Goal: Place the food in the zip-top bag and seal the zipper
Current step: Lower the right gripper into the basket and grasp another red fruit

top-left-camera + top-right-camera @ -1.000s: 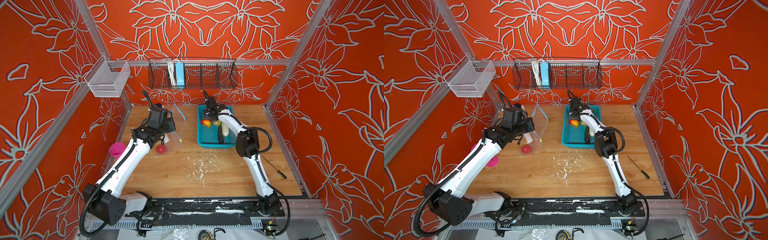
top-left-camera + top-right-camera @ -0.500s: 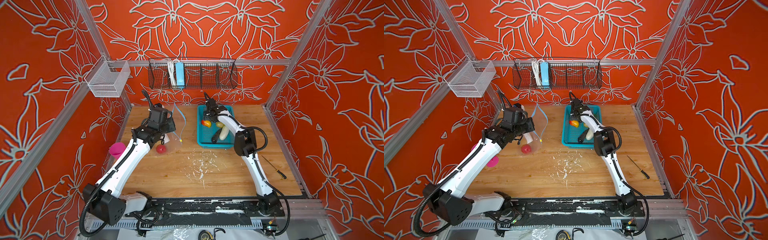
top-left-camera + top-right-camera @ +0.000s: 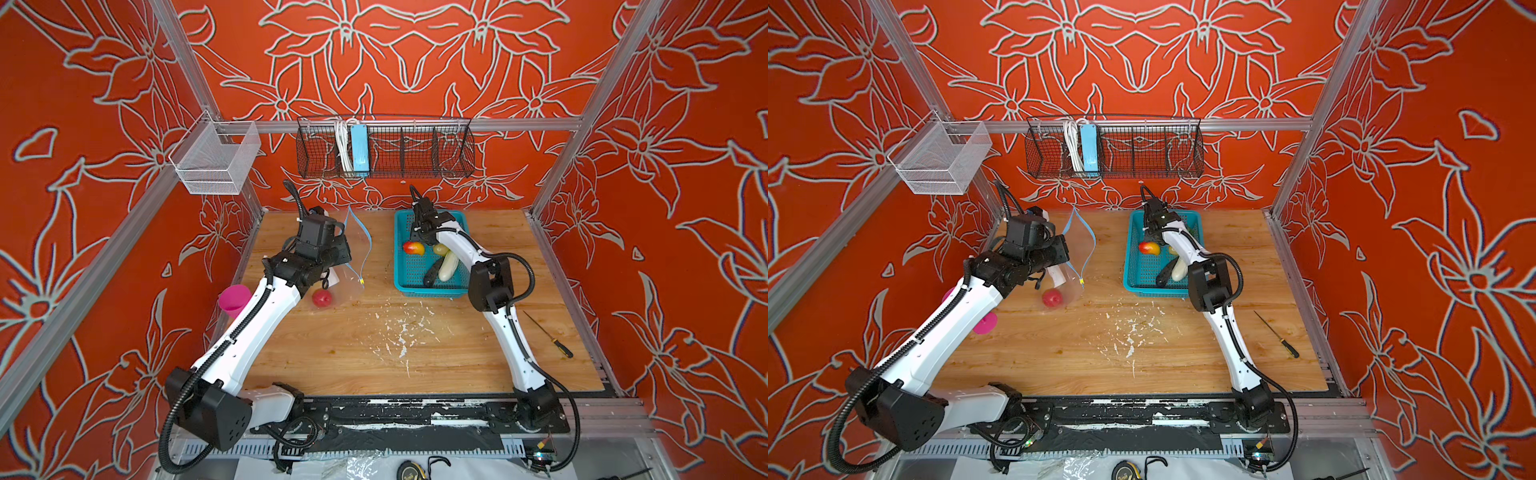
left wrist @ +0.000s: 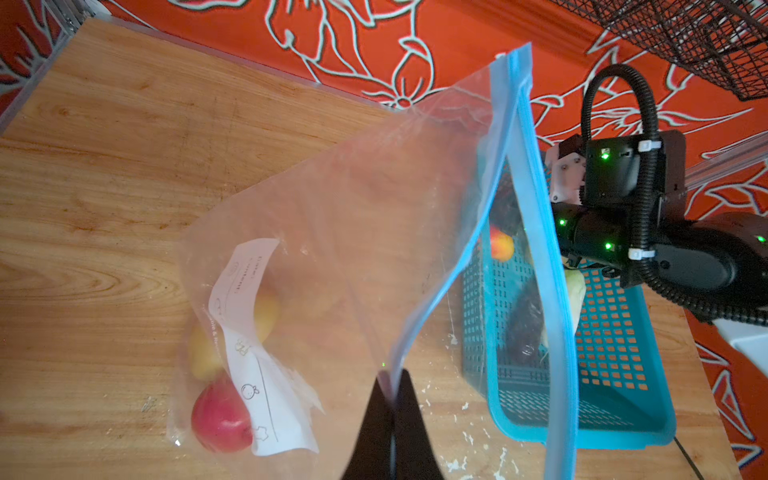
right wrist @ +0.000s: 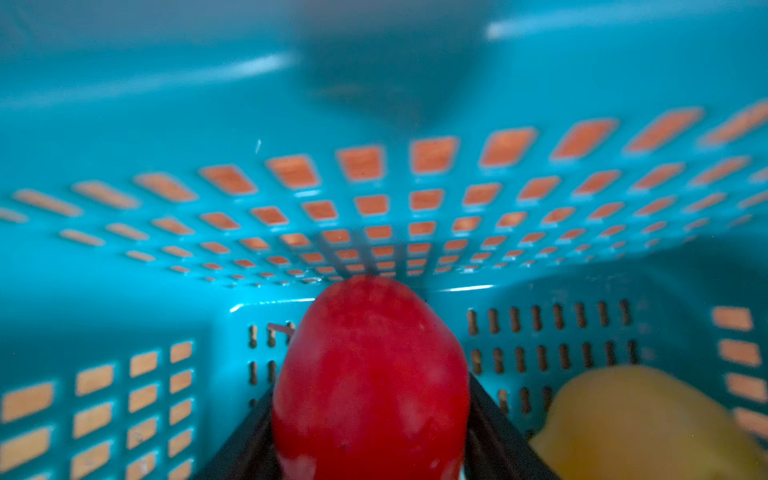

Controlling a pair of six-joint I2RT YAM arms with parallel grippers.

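Note:
My left gripper [image 4: 390, 378] is shut on the edge of the clear zip-top bag [image 4: 353, 208], holding its mouth up and open. The blue zipper [image 4: 536, 232] runs along the mouth, and its yellowish slider [image 3: 362, 281] hangs low. Inside the bag lie a red apple [image 4: 220, 419] and two yellowish potatoes [image 4: 266, 311] behind the white label [image 4: 249, 332]. My right gripper [image 5: 370, 399] is down in the teal basket [image 3: 432, 289], its fingers against both sides of the red-yellow fruit [image 5: 370, 353]. A potato [image 3: 440, 249], a white radish [image 3: 449, 266] and a dark eggplant [image 3: 432, 272] also lie in the basket.
A pink cup [image 3: 234, 299] stands at the table's left edge beside my left arm. A screwdriver [image 3: 548, 334] lies at the right. A black wire rack [image 3: 384, 147] and a white mesh bin [image 3: 216, 160] hang on the walls. White flecks dot the wood.
My right gripper has dropped onto the red-yellow fruit in the basket and its jaws have closed round it. The left arm and the bag have stayed still.

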